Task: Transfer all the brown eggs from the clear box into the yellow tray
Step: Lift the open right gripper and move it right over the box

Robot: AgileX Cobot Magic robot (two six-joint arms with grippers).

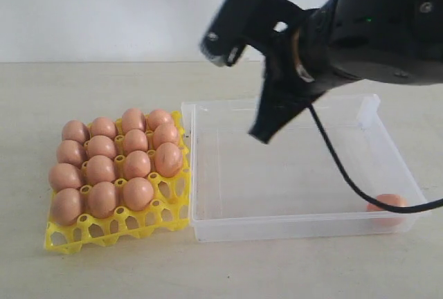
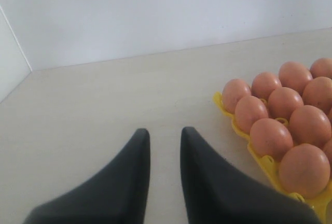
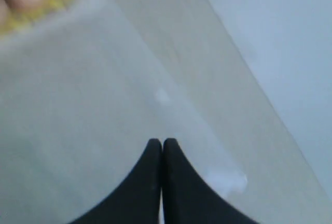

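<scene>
fifteen brown eggs (image 1: 137,164) in yellow lattice tray (image 1: 111,231)
one egg (image 1: 386,201) left in clear plastic box (image 1: 291,226); right pincer (image 3: 162,142) closed, empty; left pincer (image 2: 164,130) parted

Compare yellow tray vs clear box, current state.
The yellow tray is an opaque lattice of cups; the clear box is see-through with plain low walls. The yellow tray is nearly full of brown eggs; the clear box holds one egg in a near corner. The clear box is wider. Both sit side by side on the table.
</scene>
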